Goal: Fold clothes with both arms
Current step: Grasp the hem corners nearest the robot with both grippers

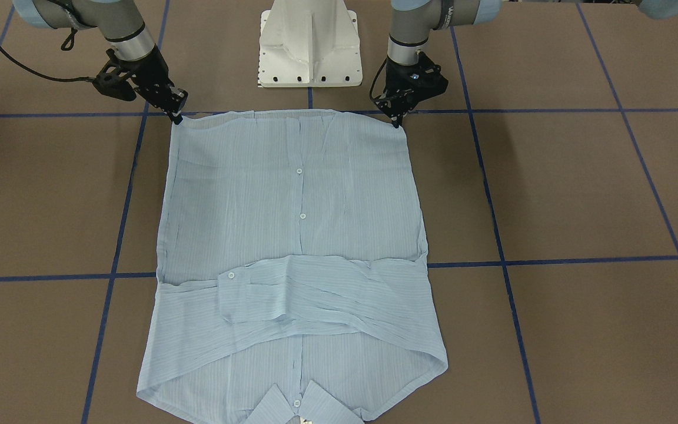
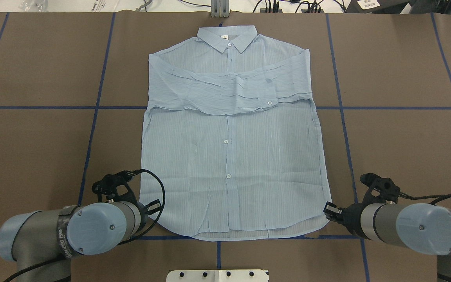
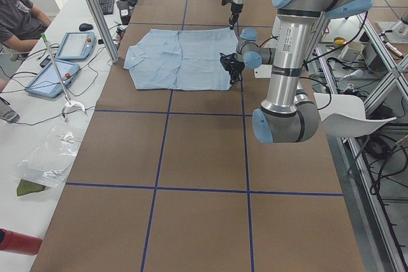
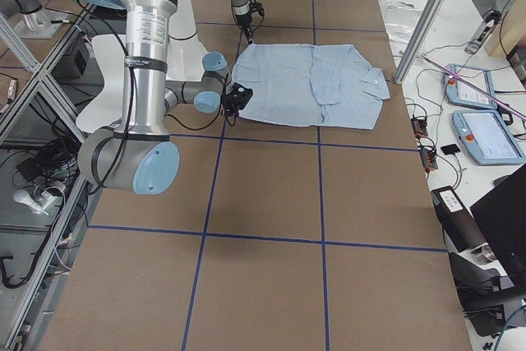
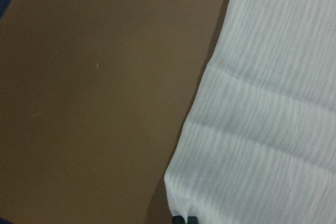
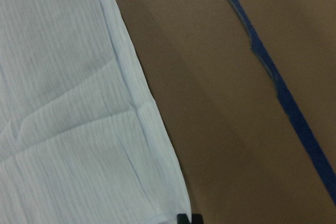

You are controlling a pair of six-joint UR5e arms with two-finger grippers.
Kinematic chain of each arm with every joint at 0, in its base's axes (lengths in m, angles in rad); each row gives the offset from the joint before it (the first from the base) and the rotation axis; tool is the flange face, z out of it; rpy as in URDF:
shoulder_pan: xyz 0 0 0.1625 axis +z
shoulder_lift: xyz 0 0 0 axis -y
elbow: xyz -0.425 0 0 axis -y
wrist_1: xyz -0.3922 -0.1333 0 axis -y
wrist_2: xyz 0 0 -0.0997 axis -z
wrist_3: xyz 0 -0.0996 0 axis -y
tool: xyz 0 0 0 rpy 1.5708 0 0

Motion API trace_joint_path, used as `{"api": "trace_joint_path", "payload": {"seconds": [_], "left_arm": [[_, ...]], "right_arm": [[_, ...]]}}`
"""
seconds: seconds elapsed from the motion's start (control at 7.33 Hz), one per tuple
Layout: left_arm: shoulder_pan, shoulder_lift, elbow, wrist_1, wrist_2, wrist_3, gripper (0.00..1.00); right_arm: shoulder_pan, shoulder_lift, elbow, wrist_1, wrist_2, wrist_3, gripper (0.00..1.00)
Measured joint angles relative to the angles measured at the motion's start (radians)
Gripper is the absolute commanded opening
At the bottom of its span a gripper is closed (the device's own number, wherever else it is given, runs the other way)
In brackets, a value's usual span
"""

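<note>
Shirt (image 1: 292,194): thin, limp, light; likely sags and creases | grasp at hem corners | left fingers (image 1: 397,118), right fingers (image 1: 176,113): narrow, each apparently pinching a hem corner, low on counter (image 1: 580,188)

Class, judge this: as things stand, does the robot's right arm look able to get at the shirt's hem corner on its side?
Likely yes: the right end effector sits right at that corner of the shirt, and nothing stands in between.
</note>
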Motion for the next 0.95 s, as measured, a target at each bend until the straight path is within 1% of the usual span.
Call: {"api": "trace_joint_path", "payload": {"seconds": [0.27, 0.41, 0.68, 0.95], "left_arm": [[-0.006, 0.014, -0.077, 0.008, -0.002, -0.012, 0.0], [0.005, 0.029, -0.115, 0.016, -0.003, -0.031, 0.0], [0.065, 0.091, -0.209, 0.031, -0.007, -0.092, 0.0], [0.095, 0.118, -0.289, 0.033, -0.04, -0.134, 0.0]], "right_arm": [[-0.011, -0.002, 0.024, 0.001, 0.005, 0.007, 0.0], [-0.038, -0.005, 0.049, 0.001, 0.013, 0.026, 0.0], [-0.123, -0.021, 0.119, 0.001, 0.019, 0.091, 0.0], [-0.153, -0.07, 0.198, 0.001, 0.02, 0.116, 0.0]]}}
